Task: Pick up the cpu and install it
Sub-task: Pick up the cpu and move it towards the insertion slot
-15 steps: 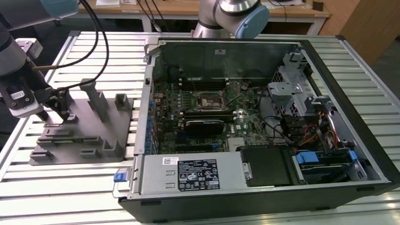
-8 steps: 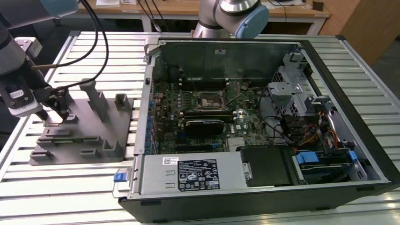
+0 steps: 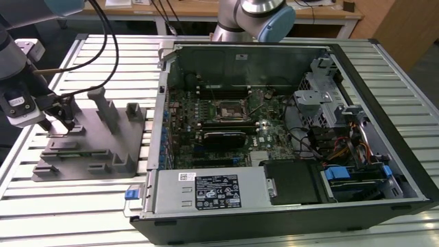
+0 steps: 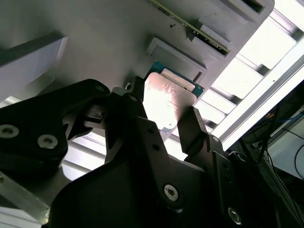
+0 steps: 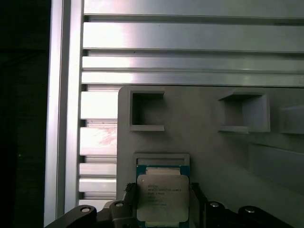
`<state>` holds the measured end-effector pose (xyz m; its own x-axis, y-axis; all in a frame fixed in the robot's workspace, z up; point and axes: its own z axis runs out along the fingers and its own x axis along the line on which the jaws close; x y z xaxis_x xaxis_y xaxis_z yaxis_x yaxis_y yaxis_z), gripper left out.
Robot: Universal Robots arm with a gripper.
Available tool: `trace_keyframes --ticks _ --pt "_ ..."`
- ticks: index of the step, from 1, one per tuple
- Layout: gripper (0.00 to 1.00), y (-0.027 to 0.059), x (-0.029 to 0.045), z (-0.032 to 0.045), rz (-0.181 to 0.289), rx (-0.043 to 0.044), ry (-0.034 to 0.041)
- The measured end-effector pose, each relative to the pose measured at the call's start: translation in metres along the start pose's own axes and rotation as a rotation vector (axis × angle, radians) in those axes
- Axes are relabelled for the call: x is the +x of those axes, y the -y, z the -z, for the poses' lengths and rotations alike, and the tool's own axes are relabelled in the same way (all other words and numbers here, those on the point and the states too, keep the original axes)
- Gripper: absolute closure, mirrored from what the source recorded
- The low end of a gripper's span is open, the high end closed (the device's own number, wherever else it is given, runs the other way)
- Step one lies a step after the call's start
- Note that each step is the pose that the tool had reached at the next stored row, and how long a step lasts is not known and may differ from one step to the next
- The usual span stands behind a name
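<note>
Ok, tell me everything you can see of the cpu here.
The cpu is a small flat square chip: pale silver metal top with faint print, green board edge around it. It lies flat in a shallow pocket of the grey fixture. The gripper straddles it; contact is unclear.

Close beside the pincer [image 3: 58, 126], the grey fixture's [image 3: 82, 162] upright posts [image 3: 103, 103] crowd the sideways path. Above the post tops the space is open. Beyond the posts, the computer case [image 3: 384, 128] raises its side wall [image 3: 164, 98] from the slatted surface [image 3: 69, 200].
</note>
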<state>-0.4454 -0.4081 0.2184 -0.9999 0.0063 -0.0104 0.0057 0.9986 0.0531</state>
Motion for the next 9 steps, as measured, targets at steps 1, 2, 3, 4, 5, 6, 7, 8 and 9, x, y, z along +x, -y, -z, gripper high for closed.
trace_keyframes --ticks 1,2,3,4,5,6,7,8,9 --pt "0.47 0.0 0.0 0.0003 0.0 0.0001 -0.0001" --pt "0.47 0.0 0.0 0.0006 0.0 0.0001 -0.0001" --pt "0.47 -0.0001 0.0 0.0009 0.0 0.0001 -0.0001" --pt "0.47 -0.0001 0.0 0.0012 0.0 0.0001 -0.0001" --pt "0.47 -0.0001 0.0 0.0014 0.0 0.0001 0.0" --pt "0.47 -0.0001 0.0 0.0017 0.0 0.0001 -0.0001" --pt "0.47 -0.0001 0.0 0.002 0.0 0.0001 -0.0001" --pt "0.47 -0.0002 0.0 0.0023 0.0 0.0001 -0.0001" --pt "0.47 -0.0002 0.0 0.0025 0.0 0.0001 0.0"
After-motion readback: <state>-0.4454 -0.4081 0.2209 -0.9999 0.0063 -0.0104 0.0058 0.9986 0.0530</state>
